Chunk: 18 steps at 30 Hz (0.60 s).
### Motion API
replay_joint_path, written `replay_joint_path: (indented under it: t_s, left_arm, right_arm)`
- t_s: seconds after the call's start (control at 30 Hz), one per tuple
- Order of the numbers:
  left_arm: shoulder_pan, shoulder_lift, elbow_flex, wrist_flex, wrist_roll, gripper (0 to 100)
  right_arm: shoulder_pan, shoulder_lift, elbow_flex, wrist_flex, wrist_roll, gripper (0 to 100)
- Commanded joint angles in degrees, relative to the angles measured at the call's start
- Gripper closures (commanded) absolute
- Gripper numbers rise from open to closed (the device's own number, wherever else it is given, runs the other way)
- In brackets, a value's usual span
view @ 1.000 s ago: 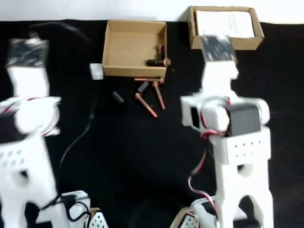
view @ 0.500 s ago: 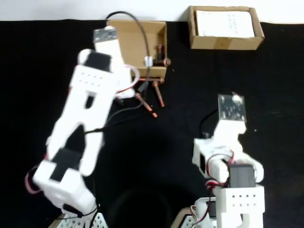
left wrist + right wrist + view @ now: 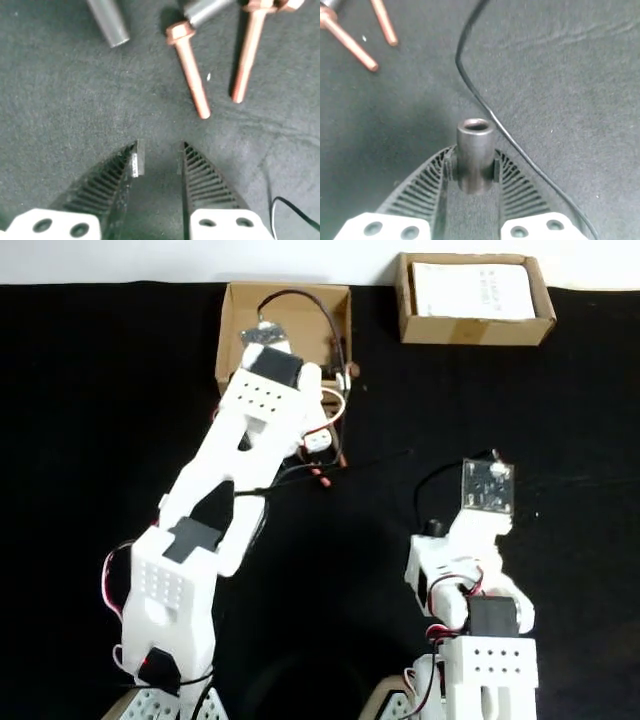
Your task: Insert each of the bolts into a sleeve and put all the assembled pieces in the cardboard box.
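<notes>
L claw (image 3: pixel 159 152) apart, bolt (image 3: pixel 192 75) just ahead; R claw (image 3: pixel 473 161) tight on sleeve (image 3: pixel 476 140), upright btwn tips.

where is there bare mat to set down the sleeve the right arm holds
Bare mat lies left of the left arm, and more between the right arm and the paper-filled box. Crowded: bolts and sleeves by the cardboard box.

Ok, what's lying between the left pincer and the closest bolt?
Nothing. In the left wrist view, only bare black cloth separates the open left pincer from the tip of the closest bolt.
</notes>
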Motion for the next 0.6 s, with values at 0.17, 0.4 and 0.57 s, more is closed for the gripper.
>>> replay_joint_path:
  t_s: [0.17,0.4,0.57]
  left_arm:
    - [0.8,5.0,-7.3,-7.6,4.6,87]
    - [-0.6,13.7,-12.4,-7.3,6.2,87]
    - [-1.8,17.9,-17.2,-8.2,6.2,87]
  right_arm:
    - [0.5,-1.2,5.4,-5.0,-0.4,99.1]
    - [0.5,-1.2,5.7,-5.0,-0.2,99.1]
    - [0.5,-1.2,5.7,-4.9,-0.3,99.1]
